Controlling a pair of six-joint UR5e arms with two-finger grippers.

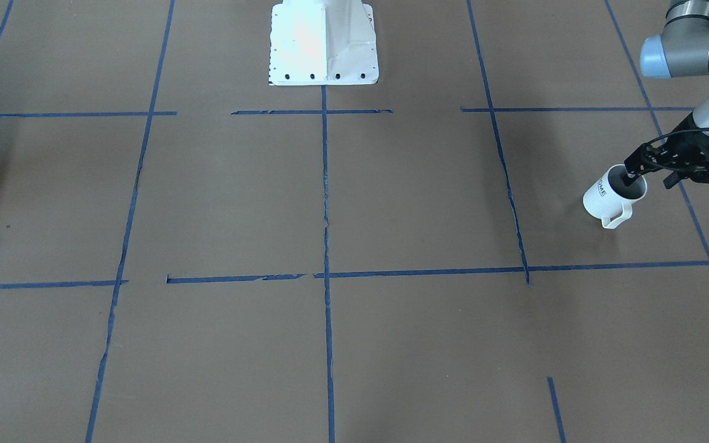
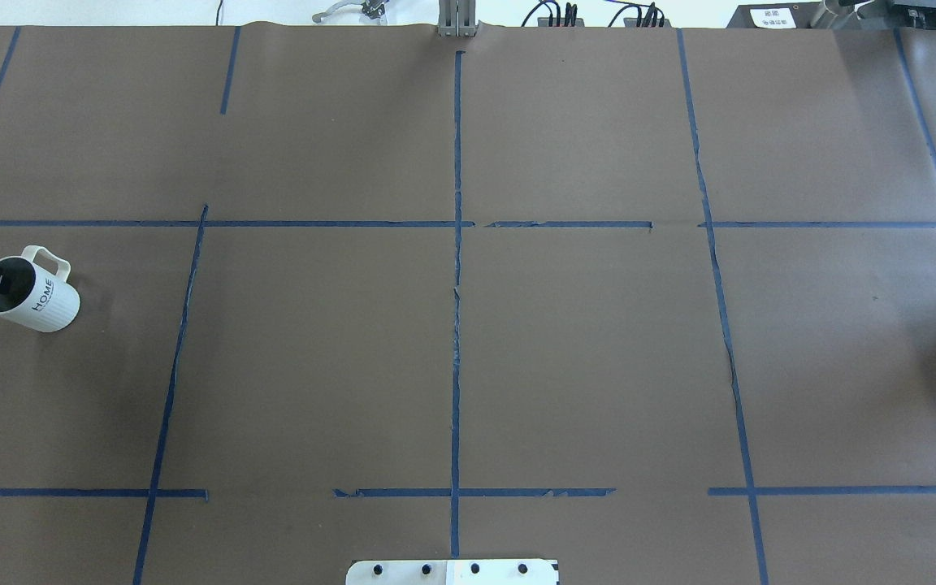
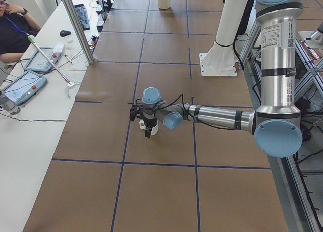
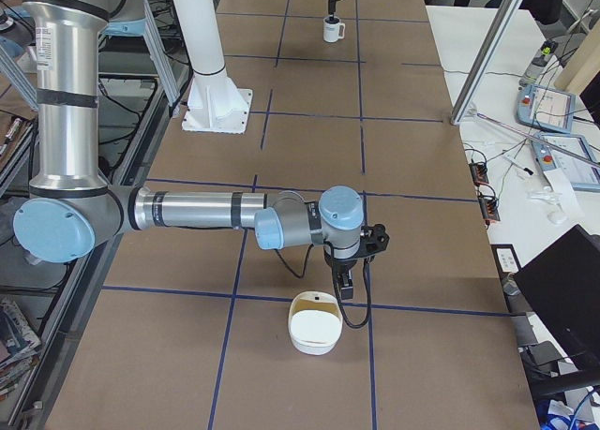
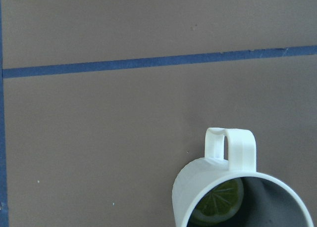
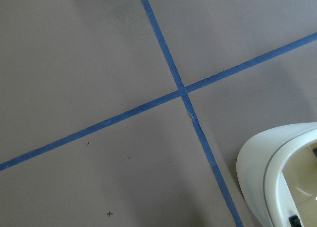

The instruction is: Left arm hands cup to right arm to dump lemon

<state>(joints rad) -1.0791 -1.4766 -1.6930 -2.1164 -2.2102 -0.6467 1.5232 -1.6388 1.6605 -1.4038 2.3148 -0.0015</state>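
The white ribbed cup (image 1: 607,200) lettered "HOME" stands on the brown table near the robot's left end, also in the overhead view as the cup (image 2: 37,296). A lemon (image 5: 220,204) slice lies inside it. My left gripper (image 1: 650,179) reaches down at its rim, one finger (image 1: 630,178) inside the cup and the other outside, with a visible gap to the wall. The right gripper (image 4: 345,285) shows only in the exterior right view, pointing down just behind a white bowl (image 4: 314,325); whether it is open or shut I cannot tell.
The white robot base (image 1: 324,43) stands at the table's middle edge. Blue tape lines grid the brown table (image 2: 468,341). The white bowl (image 6: 277,177) sits at the robot's right end. A person (image 3: 12,30) sits at a side table with tablets.
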